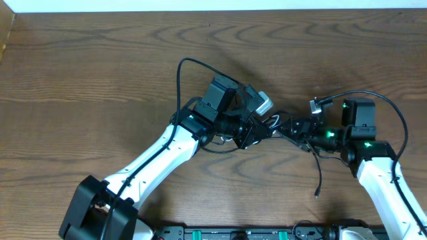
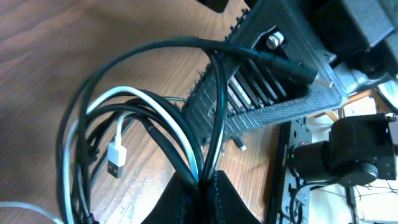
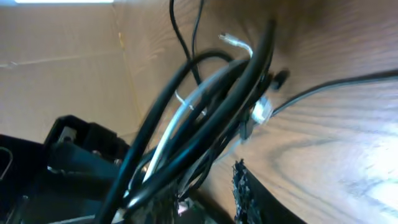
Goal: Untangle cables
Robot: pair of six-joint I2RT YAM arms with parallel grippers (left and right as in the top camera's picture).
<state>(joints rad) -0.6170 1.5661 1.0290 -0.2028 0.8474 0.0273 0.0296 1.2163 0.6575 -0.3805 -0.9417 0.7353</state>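
Separation step: left gripper (image 2: 204, 190) clamped shut on thin black and white plug-ended cables (image 2: 189, 155); right gripper (image 1: 297, 128), hold I cannot tell. Next, I judge, a slow outward draw.

Smooth, slightly glossy cables (image 2: 180, 155), matt grained wood table (image 1: 100, 67)

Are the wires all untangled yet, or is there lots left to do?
Not much looks done yet. One thin black cable end trails loose on the table. Right now the left gripper is pinched shut on the cables, black ones and a white one, and the right gripper is at the same bunch. Left to do: those loops cross over each other and need pulling apart.
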